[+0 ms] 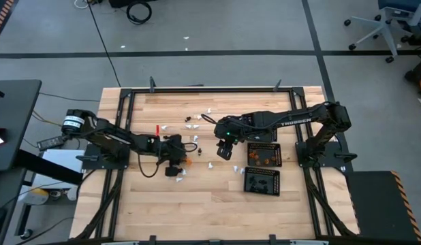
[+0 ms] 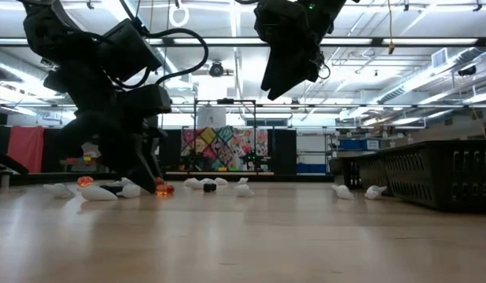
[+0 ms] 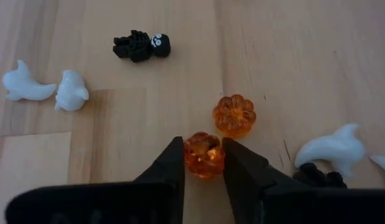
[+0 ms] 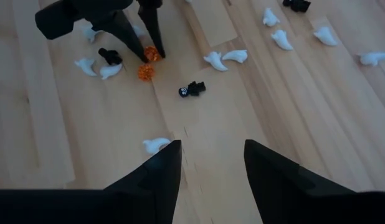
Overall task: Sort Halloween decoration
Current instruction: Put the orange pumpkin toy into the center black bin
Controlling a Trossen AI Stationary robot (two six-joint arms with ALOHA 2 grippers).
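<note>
High view is showing the table [image 1: 217, 204], three trays [image 1: 262, 168] lying by its right edge, and both arms reaching over its middle. The left gripper [image 3: 203, 155] is clamping an orange pumpkin [image 3: 204, 154] mid-table, round with no long axis; the left wrist view is showing this. The right gripper [image 4: 208, 155] is hanging above, jaws apart, empty. White ghosts [image 3: 40, 87] are lying pointed every way.
</note>
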